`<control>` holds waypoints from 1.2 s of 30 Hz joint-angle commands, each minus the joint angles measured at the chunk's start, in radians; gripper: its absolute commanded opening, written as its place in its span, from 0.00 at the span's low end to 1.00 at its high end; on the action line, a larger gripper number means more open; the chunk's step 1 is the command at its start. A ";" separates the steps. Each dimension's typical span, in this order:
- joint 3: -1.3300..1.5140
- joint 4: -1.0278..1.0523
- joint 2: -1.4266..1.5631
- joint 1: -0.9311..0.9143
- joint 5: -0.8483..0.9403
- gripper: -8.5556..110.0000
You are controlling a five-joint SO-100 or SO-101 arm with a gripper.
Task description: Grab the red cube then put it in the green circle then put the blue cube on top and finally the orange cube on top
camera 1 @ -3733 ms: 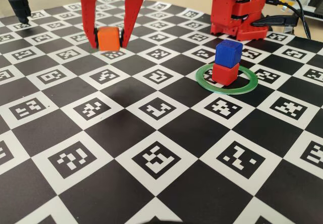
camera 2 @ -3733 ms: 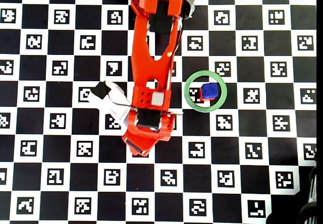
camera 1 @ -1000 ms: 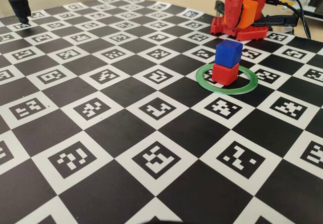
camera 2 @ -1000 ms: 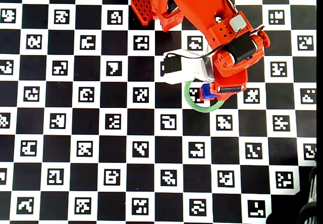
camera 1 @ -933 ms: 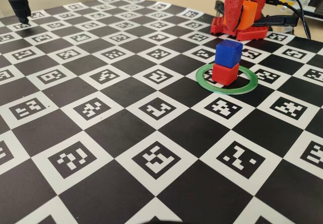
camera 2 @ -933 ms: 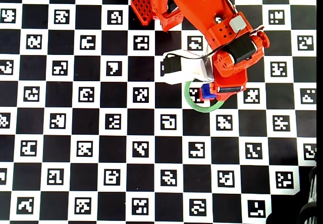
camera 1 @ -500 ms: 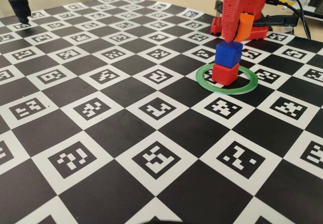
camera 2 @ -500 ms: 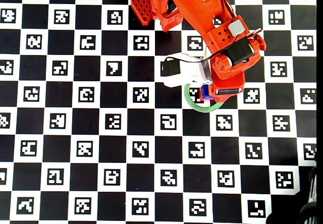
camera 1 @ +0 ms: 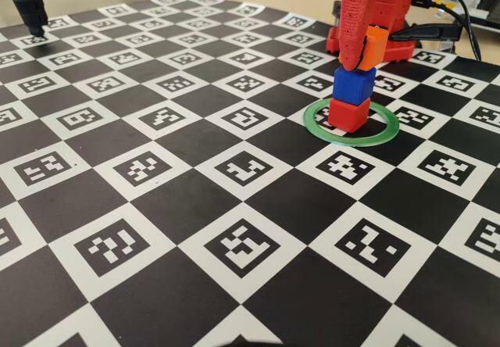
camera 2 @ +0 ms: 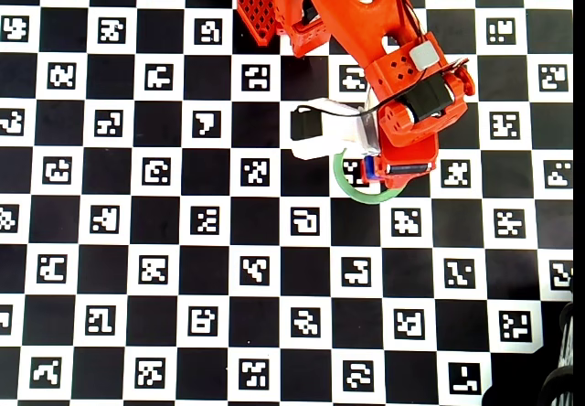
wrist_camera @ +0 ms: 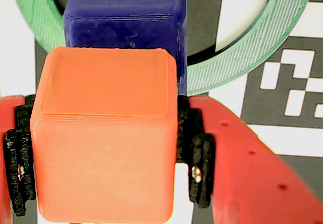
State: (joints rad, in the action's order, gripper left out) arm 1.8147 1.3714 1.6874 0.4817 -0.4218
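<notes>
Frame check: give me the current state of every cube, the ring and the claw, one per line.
red cube: resting inside the ring, bottom of the stack.
blue cube: stacked on the red one.
orange cube: held in the claw, at the blue cube's top.
green circle: flat on the board.
claw: shut on the orange cube.

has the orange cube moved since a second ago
Yes. In the fixed view the orange cube, held by the gripper, has dropped toward the blue cube.
</notes>
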 commanded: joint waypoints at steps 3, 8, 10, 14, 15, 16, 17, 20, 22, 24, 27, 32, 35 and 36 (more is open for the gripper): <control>-0.009 -0.009 0.114 -0.018 0.018 0.12; 0.002 -0.009 0.117 -0.025 0.025 0.12; 0.008 -0.012 0.118 -0.025 0.026 0.12; 0.009 -0.017 0.118 -0.023 0.026 0.12; 0.009 -0.017 0.118 -0.023 0.026 0.12; 0.009 -0.018 0.118 -0.023 0.026 0.12; 0.009 -0.018 0.118 -0.023 0.026 0.12; 0.009 -0.020 0.118 -0.021 0.020 0.12; 0.009 -0.020 0.118 -0.023 0.018 0.12; 0.009 -0.020 0.118 -0.023 0.017 0.12; 0.009 -0.021 0.120 -0.023 0.015 0.12; 0.011 -0.023 0.121 -0.020 0.017 0.13; 0.014 -0.025 0.121 -0.018 0.018 0.13; 0.015 -0.026 0.121 -0.018 0.018 0.13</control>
State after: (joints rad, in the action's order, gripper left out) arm 1.8377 1.3514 1.6874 0.4648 -0.4050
